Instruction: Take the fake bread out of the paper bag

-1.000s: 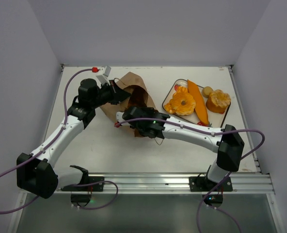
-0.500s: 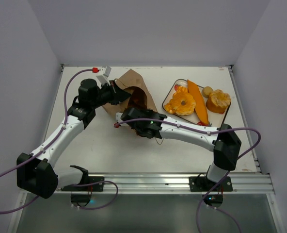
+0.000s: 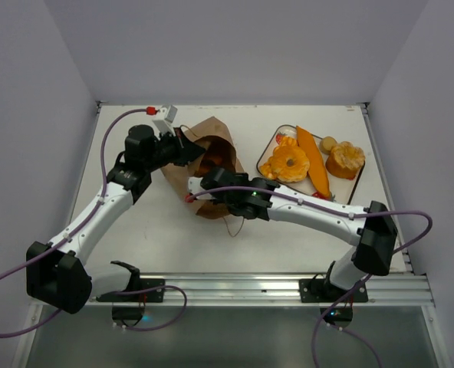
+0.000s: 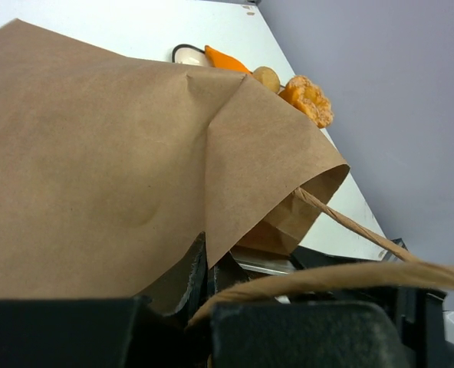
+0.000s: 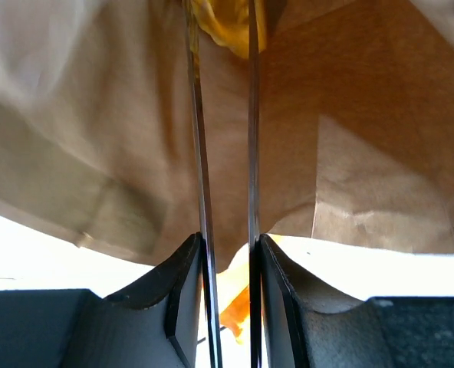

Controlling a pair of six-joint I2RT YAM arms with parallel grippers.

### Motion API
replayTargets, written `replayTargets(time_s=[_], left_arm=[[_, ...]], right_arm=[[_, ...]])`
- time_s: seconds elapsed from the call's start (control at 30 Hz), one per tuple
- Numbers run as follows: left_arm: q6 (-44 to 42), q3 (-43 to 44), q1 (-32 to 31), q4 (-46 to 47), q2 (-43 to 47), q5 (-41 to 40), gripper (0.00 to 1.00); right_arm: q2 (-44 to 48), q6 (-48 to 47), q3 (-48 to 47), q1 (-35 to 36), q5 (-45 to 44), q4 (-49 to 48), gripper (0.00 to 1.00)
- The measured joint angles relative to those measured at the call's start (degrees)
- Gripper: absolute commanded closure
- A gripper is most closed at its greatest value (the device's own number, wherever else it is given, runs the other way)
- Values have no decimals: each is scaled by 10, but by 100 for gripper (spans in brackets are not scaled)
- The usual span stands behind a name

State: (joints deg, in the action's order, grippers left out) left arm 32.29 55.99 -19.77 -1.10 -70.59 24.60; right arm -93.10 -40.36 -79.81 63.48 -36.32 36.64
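The brown paper bag (image 3: 212, 153) lies on its side at mid-table, mouth toward the near right. My left gripper (image 3: 185, 150) is shut on its upper edge; in the left wrist view the black fingers (image 4: 189, 280) pinch the paper (image 4: 97, 153). My right gripper (image 3: 212, 182) sits at the bag's mouth, shut on metal tongs (image 5: 200, 153) that reach inside the bag (image 5: 350, 138). At the tongs' far end is a glossy yellow-orange piece of fake bread (image 5: 223, 27). A ring loaf (image 3: 290, 162), a baguette (image 3: 313, 159), a small roll (image 3: 329, 142) and a knobbly piece (image 3: 345, 159) lie outside the bag.
The strawberry-print tray (image 3: 276, 139) at the back right carries the ring loaf and baguette. The bag's string handle (image 4: 350, 222) loops across the left wrist view. White walls close in the table on three sides.
The right gripper has squeezed the tongs narrower, and has stayed about in place. The left arm has kept its hold on the bag.
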Motion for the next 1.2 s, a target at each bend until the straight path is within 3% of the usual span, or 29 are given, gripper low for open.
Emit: replayTargets(time_s=[0.63, 1.2], left_arm=[[-36, 17, -2, -16, -37, -42, 98], [-51, 47, 2, -29, -70, -80, 98]], right_arm=[[185, -3, 74, -3, 82, 66, 100], [348, -2, 123, -98, 181, 102, 100]])
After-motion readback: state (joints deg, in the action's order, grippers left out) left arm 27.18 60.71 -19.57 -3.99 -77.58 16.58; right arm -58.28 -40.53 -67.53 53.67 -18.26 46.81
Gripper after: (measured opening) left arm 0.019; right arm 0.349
